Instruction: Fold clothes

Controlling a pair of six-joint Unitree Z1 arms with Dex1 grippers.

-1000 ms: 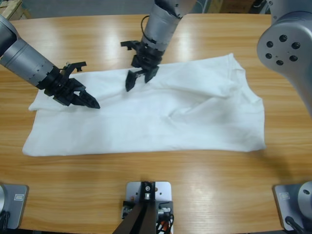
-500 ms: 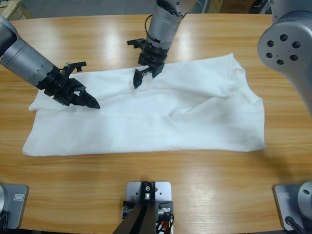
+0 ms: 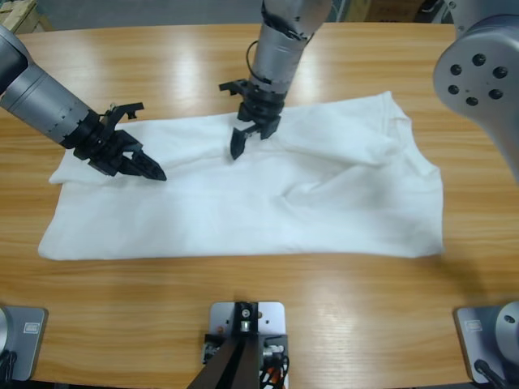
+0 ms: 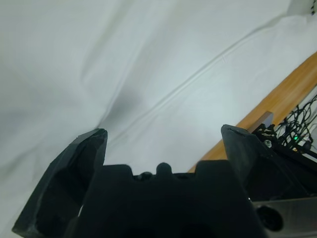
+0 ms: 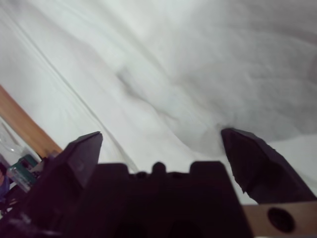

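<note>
A white T-shirt (image 3: 324, 203) lies spread across the wooden table (image 3: 340, 308), creased in the middle, with its round neck (image 3: 403, 123) at the right end. My left gripper (image 3: 151, 169) comes in from the left and rests low over the shirt's left part. Its jaws stand open with only cloth (image 4: 148, 64) between them (image 4: 163, 136). My right gripper (image 3: 251, 139) reaches down from the top onto the shirt's upper edge near the middle. It is open too, with wrinkled fabric (image 5: 198, 64) filling its wrist view (image 5: 161, 135).
A large silver elbow (image 3: 478, 73) hangs close under the camera at the top right. Bare wood runs along the front of the table and behind the shirt. The table's edge (image 4: 287, 94) and some cables show in the left wrist view.
The right gripper has slid a little to the right and toward the front along the shirt's upper edge. The left arm has stayed put.
</note>
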